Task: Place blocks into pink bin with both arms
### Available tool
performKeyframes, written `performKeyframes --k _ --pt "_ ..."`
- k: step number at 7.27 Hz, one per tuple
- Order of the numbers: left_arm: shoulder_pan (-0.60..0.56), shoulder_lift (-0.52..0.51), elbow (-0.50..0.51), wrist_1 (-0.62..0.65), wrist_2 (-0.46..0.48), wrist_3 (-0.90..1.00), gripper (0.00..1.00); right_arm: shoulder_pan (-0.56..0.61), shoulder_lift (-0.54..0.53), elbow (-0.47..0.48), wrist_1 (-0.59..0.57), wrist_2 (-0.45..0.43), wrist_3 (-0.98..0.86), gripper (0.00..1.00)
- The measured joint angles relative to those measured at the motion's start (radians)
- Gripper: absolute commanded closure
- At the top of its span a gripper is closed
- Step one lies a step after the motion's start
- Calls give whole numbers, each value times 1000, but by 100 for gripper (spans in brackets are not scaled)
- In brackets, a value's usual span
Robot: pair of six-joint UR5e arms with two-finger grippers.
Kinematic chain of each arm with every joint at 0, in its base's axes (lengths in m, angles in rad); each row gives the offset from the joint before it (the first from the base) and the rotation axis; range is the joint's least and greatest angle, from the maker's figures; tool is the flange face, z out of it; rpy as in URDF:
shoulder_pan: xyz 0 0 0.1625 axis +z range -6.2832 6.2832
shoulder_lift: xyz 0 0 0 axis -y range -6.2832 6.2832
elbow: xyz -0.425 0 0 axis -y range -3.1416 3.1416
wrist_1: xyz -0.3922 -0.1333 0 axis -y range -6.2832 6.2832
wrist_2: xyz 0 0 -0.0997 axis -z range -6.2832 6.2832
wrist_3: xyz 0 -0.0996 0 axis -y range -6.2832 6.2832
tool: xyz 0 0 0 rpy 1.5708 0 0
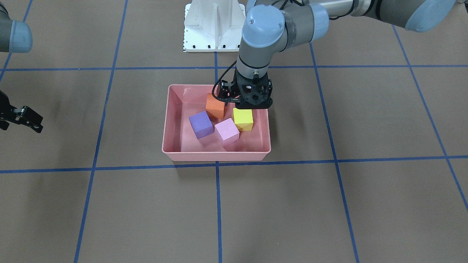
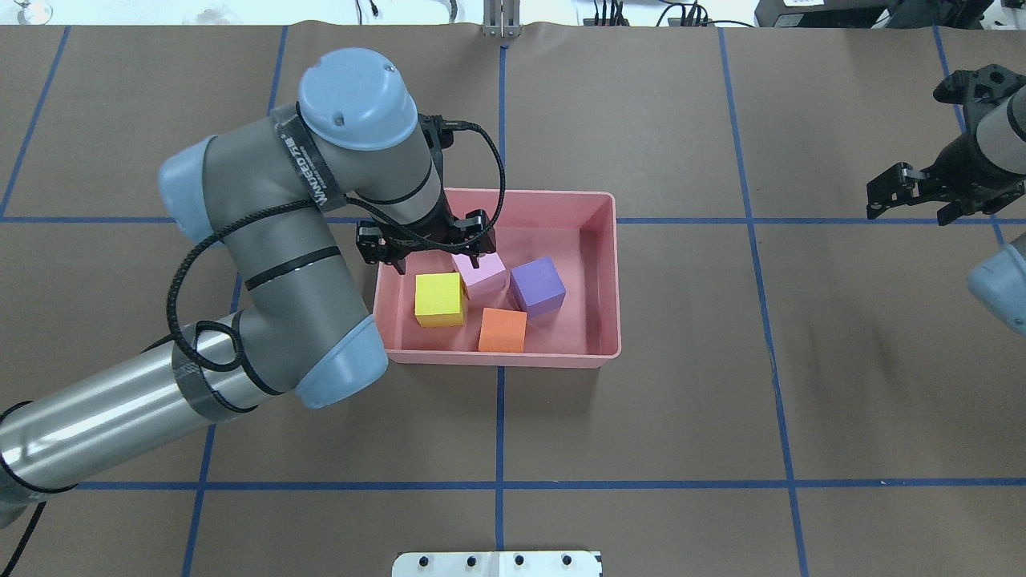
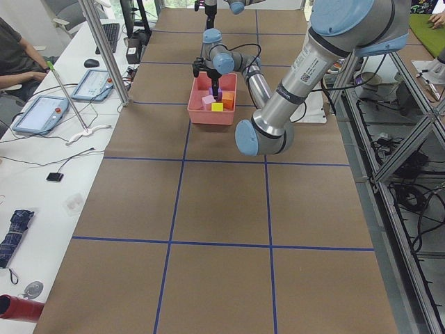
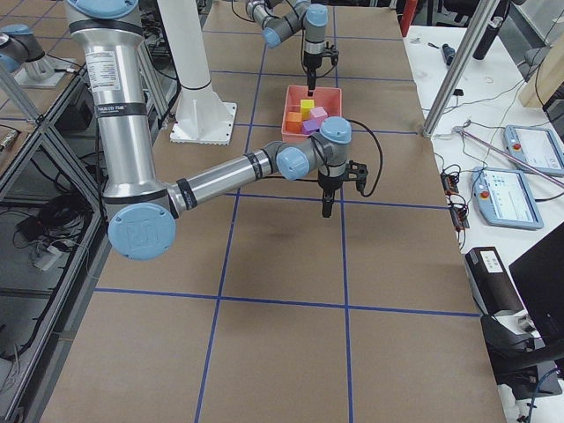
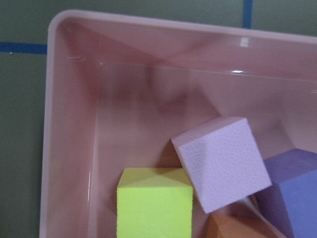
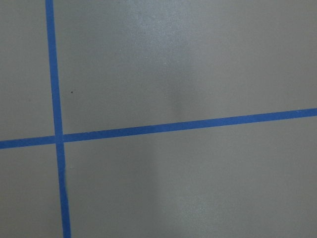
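The pink bin (image 2: 612, 272) sits mid-worktop, astride a blue tape line (image 2: 499, 433) and about halfway between the robot-side and operators' edges. All four cubes lie inside it. The yellow cube (image 2: 439, 299) and pale lilac cube (image 2: 481, 272) touch. The purple cube (image 2: 537, 286) is just beside the lilac one, and the orange cube (image 2: 502, 330) is nearest the robot-side wall.

The left wrist view adds that the lilac cube is turned askew to the bin's walls. There the orange cube is only a sliver at the bottom edge, and the purple one is cut off at the side.

The left claw (image 2: 426, 255) hangs over the bin's left end, above the yellow and lilac cubes. From overhead its fingers look spread and hold nothing. In the front-facing view its own body partly hides them.

The right claw (image 2: 914, 200) hovers well apart, toward the worktop's right end, spread and empty. The front-facing view cuts it off at the frame edge. Its wrist camera shows only bare brown worktop (image 6: 198, 59) and a crossing of tape.
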Motion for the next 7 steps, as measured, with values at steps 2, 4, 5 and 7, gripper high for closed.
performKeyframes --k 2,4,5,7 --pt "-77 109 -184 110 -3 113 0 67 -24 -2 -1 45 -95 0" --pt "-251 360 -286 111 -59 442 0 175 -70 -14 -5 87 -268 0" --pt "-365 470 -290 96 -117 628 0 226 -91 -30 -7 109 -360 0" --pt "-599 618 -227 84 -216 990 0 315 -115 -56 -11 134 -482 0"
